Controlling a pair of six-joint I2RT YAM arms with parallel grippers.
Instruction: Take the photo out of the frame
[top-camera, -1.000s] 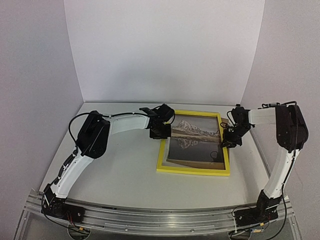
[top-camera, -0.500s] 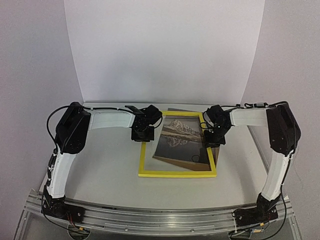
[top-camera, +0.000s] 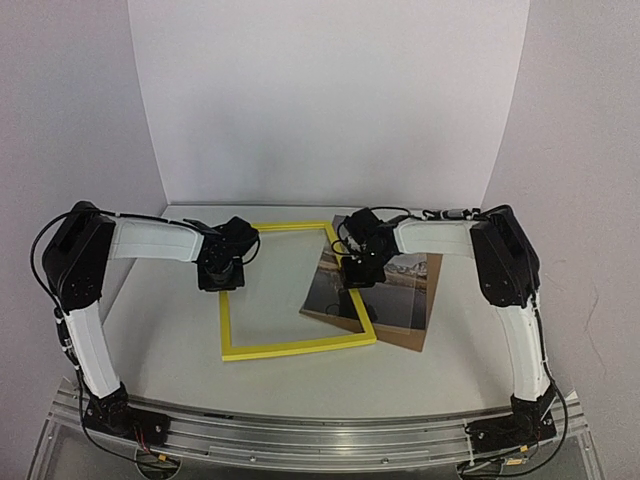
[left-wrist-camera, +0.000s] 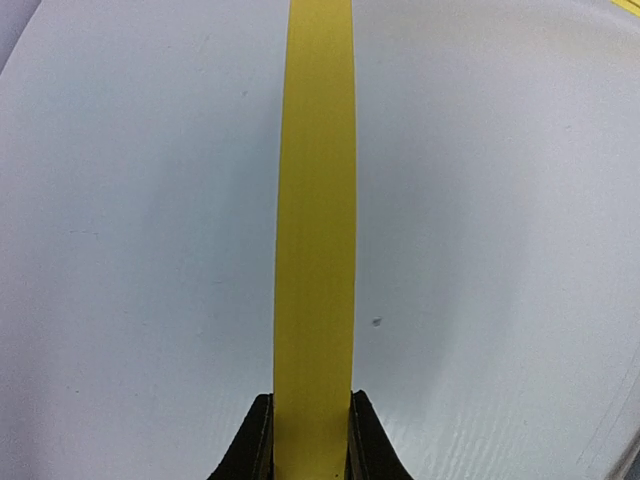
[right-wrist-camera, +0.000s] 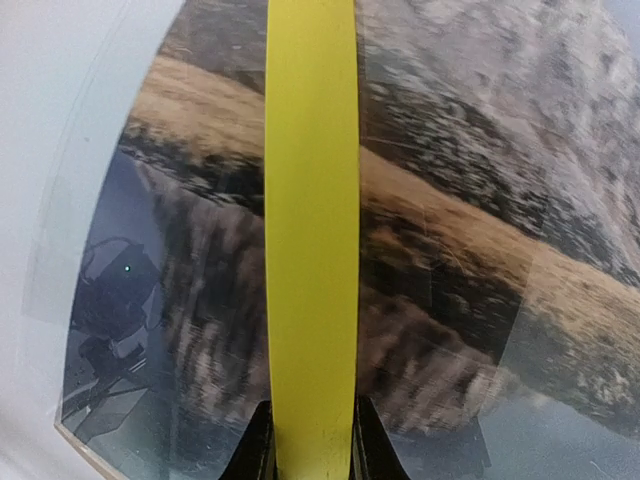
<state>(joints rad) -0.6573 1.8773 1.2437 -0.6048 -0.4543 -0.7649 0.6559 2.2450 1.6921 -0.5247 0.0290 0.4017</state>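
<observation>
Two-handedly holding the thin bright yellow rectangular picture frame (top-camera: 295, 347) level at the white table (top-camera: 165, 330), left of centre; resting on it or hovering just above it, impossible to tell which. Pinching the frame's left bar with the left gripper (top-camera: 222, 274), black fingers (left-wrist-camera: 256, 445) pressing against both edges of the yellow strip in the left wrist view. Clamping the right bar likewise with the right gripper (top-camera: 358, 272), squeezing tight on either side of the strip. Showing bare table through most of the frame's empty opening. Lying to the right, on a plain brown backing board (top-camera: 402, 338): the rectangular print of a snowy mountain mirrored in a dark lake (top-camera: 405, 278), out of the frame's opening yet not clear of it. Crossing over the print's left part with the frame's right bar, leaving a dark slice of lake inside the opening and the rest right of the bar, under a loose clear sheet. Blurring the print's detail in the right wrist view.
</observation>
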